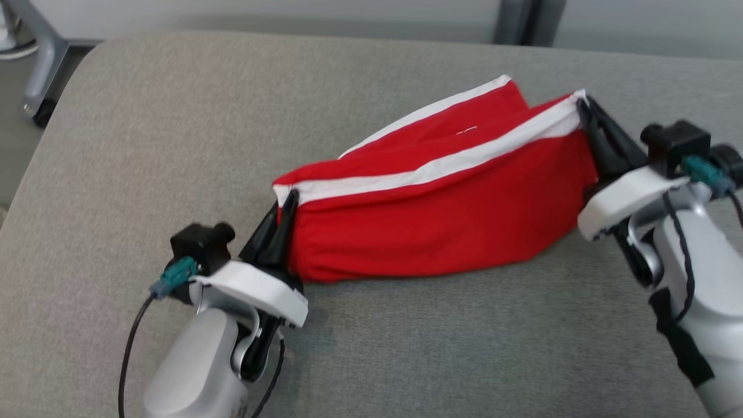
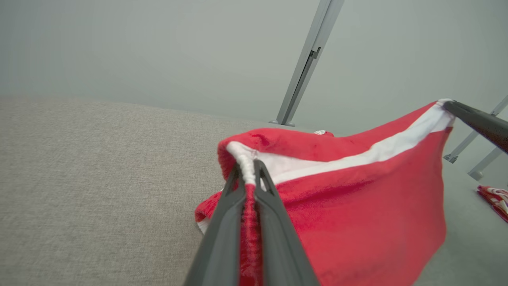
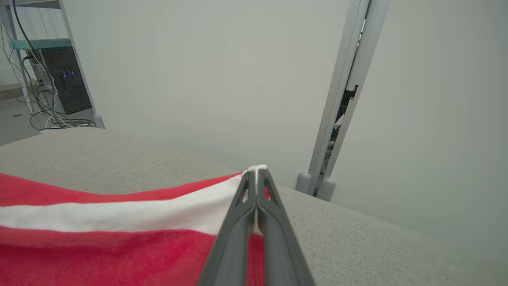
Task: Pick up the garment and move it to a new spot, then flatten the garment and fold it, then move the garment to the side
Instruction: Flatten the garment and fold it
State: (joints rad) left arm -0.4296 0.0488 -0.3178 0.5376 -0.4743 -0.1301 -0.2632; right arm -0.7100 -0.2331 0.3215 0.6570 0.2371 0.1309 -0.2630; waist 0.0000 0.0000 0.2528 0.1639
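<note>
1. The left gripper (image 1: 288,202), nearest the head camera, is pressed together on the garment's near corner. The left wrist view adds the detail: white hem bunched between its fingers.
2. The garment (image 1: 441,215), red with a white band, spans between the arms at mid-table. Its top edge is lifted and taut, and its lower edge seems to rest on the grey padded table (image 1: 174,145). Holding two corners probably lets it hang out smooth before it is laid flat.
3. The right gripper (image 1: 585,110), farther off, pinches the opposite corner on the white band, jaws closed.
4. Farthest, the left wrist view shows a red patterned cloth (image 2: 494,198); I cannot tell what it lies on. The right wrist view shows a metal post (image 3: 341,99) and a computer tower (image 3: 65,79).
</note>
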